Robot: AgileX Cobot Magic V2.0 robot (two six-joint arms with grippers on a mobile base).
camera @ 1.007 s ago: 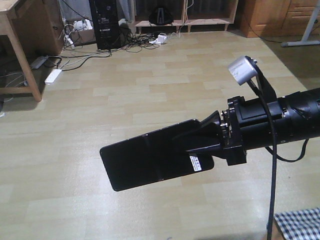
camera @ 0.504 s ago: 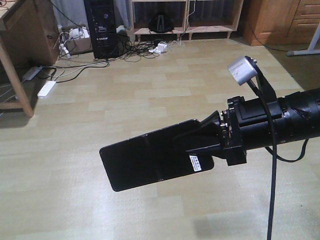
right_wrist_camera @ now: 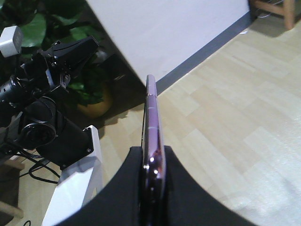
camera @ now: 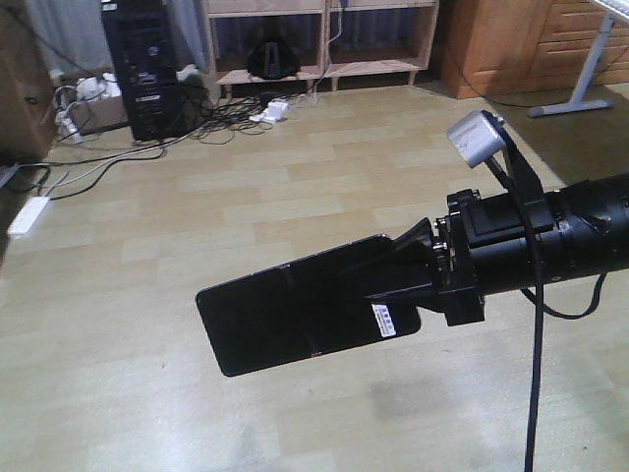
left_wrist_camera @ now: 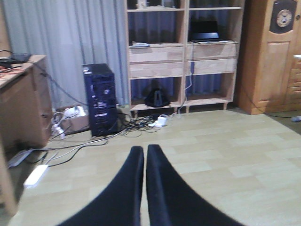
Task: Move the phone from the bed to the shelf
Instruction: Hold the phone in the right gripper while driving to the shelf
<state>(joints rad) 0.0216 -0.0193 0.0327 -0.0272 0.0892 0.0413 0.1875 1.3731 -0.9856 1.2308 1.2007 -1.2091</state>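
Over the floor (camera: 147, 256), the phone (camera: 295, 315), sticker end tight between the right fingers (camera: 408, 258); left fingers (left_wrist_camera: 124, 188) together, empty.

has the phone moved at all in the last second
Yes. The phone keeps its place in the right gripper, but the black computer tower behind has slid left in the front view, so the phone swung rightward.
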